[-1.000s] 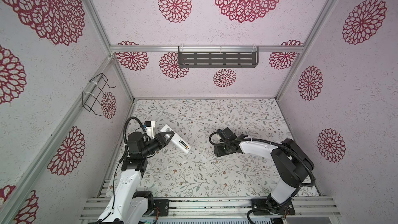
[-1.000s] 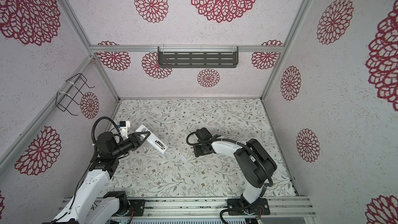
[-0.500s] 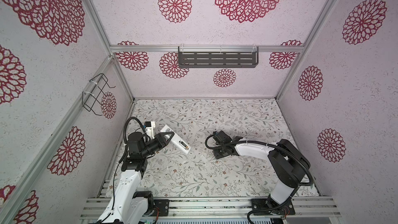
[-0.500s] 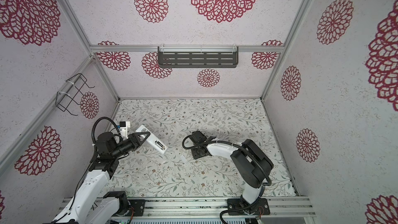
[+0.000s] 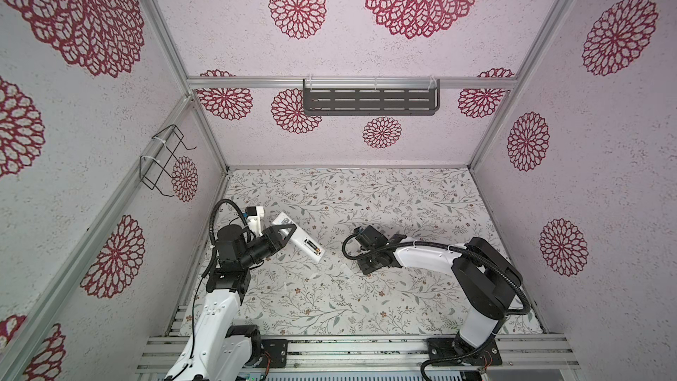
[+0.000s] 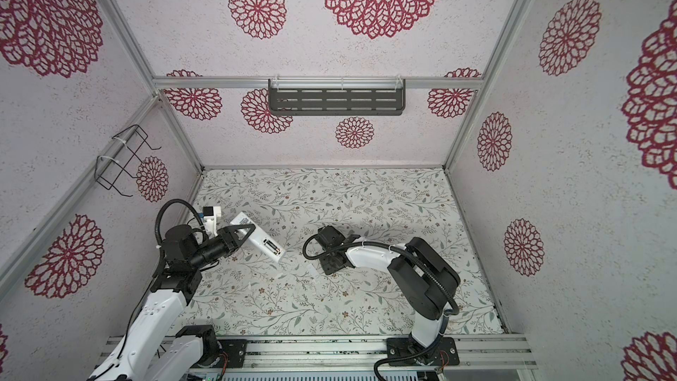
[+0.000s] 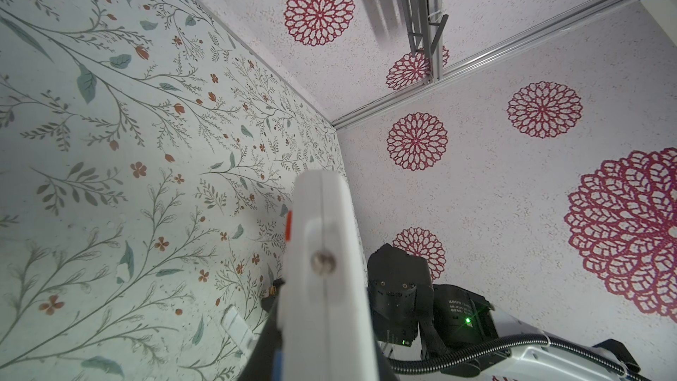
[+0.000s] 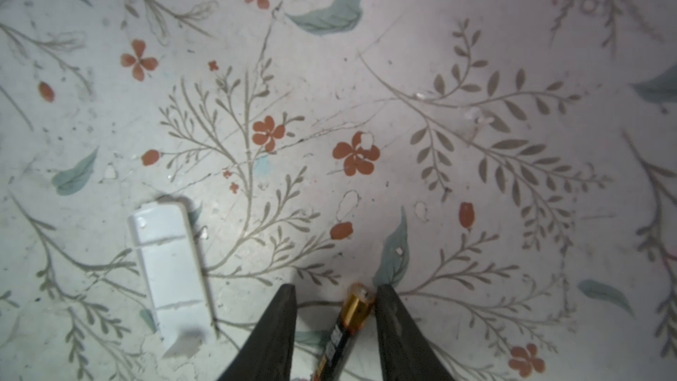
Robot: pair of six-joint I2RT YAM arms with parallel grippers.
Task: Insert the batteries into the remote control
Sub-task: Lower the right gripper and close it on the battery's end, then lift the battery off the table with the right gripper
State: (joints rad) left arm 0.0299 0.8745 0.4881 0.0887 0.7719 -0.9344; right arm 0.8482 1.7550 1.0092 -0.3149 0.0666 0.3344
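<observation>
My left gripper (image 5: pixel 291 230) is shut on the remote control (image 5: pixel 304 243), a slim white bar held above the table's left side with its open battery bay up. In both top views one dark battery (image 5: pixel 311 246) lies in the open bay near the remote's (image 6: pixel 262 241) lower end. The left wrist view shows the remote (image 7: pixel 322 236) end-on. My right gripper (image 8: pixel 335 293) hangs low over the middle of the table. Its jaws are open round a second battery (image 8: pixel 346 328), black and gold. That battery touches one finger and stands clear of the other.
A small white battery cover (image 8: pixel 170 269) lies flat on the floral table (image 5: pixel 366 309) just left of the right gripper, also seen as a cover (image 7: pixel 238 324) in the left wrist view. A dark shelf (image 5: pixel 370 102) hangs on the back wall and a wire rack (image 5: pixel 163 161) on the left wall.
My right arm has shifted a little to the left and its jaws have narrowed round the battery. The left arm and remote have not moved.
</observation>
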